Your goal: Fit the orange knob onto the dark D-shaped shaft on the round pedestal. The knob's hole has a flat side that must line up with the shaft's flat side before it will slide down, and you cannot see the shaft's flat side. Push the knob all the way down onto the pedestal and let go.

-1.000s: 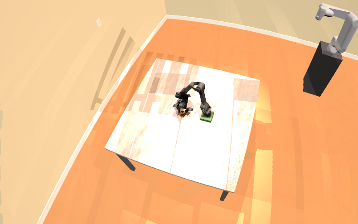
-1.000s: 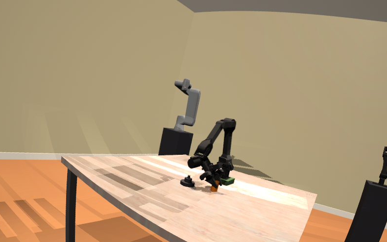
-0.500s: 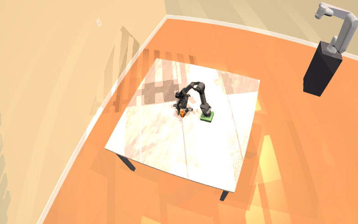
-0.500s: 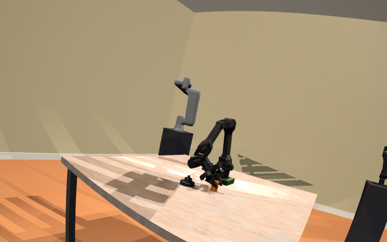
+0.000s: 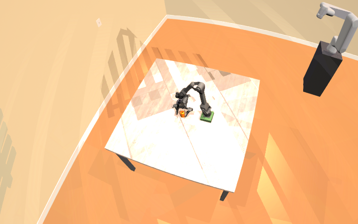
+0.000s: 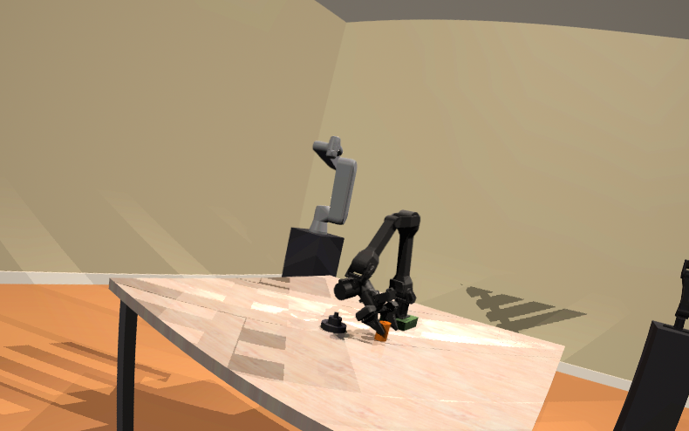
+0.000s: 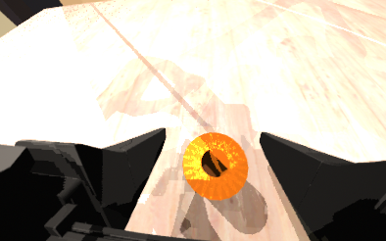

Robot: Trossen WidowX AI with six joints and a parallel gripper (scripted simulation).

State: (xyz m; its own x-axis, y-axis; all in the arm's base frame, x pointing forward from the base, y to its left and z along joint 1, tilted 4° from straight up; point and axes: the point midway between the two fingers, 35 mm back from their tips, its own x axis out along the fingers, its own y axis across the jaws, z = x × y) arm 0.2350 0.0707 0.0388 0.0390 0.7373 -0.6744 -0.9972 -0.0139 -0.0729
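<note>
The orange knob [image 5: 181, 113] [image 6: 385, 329] [image 7: 216, 166] stands on the table [image 5: 174, 156] with its D-shaped hole facing the wrist camera. My gripper [image 5: 182, 110] [image 6: 380, 323] [image 7: 212, 134] is open wide around it, one finger on each side, with a clear gap on both sides. The round dark pedestal [image 6: 333, 324] with its short shaft stands on the table a little to the left of the knob in the exterior view, apart from it. The shaft's flat side cannot be seen.
The arm's green base block [image 5: 206, 117] [image 6: 406, 322] sits close to the right of the knob. A grey arm on a black stand [image 5: 322, 70] [image 6: 312, 251] is off the table. Another black stand [image 6: 663, 375] is at the right.
</note>
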